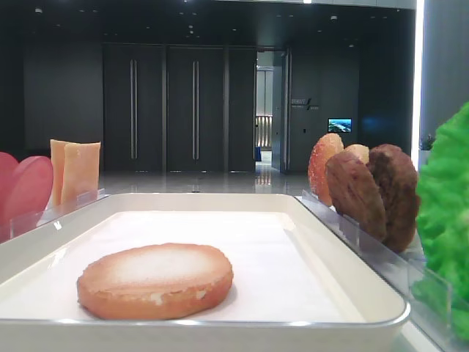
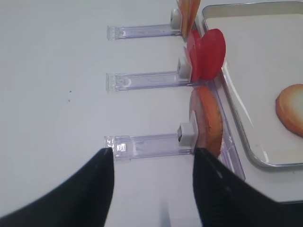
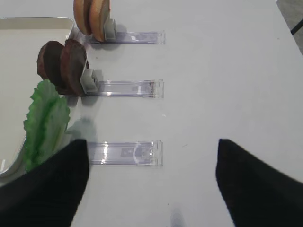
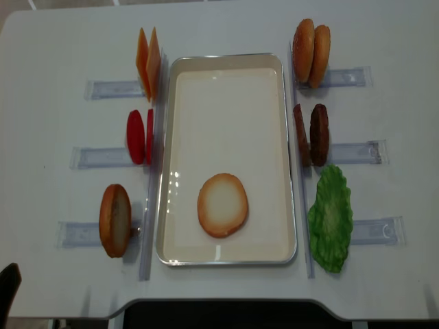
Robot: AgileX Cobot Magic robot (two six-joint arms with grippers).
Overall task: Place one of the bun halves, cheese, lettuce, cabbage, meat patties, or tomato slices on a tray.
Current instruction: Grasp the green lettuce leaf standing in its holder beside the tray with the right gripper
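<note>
One bun half [image 4: 223,205] lies flat, pale face up, in the white tray [image 4: 226,103]. Left of the tray stand cheese [image 4: 148,62], tomato slices [image 4: 139,136] and another bun half [image 4: 114,219]. To its right are two bun halves [image 4: 311,44], the meat patties [image 4: 312,134] and the lettuce [image 4: 330,218]. Cabbage is out of view. My left gripper [image 2: 154,158] is open over bare table, just short of the upright bun half [image 2: 207,120]. My right gripper [image 3: 152,144] is open and holds nothing, beside the lettuce [image 3: 45,125].
Clear plastic holder rails [image 4: 103,89] run outward from each upright item on both sides of the tray. One rail [image 3: 125,153] lies between the right fingers. The table's front edge [image 4: 226,301] is close in front of the tray.
</note>
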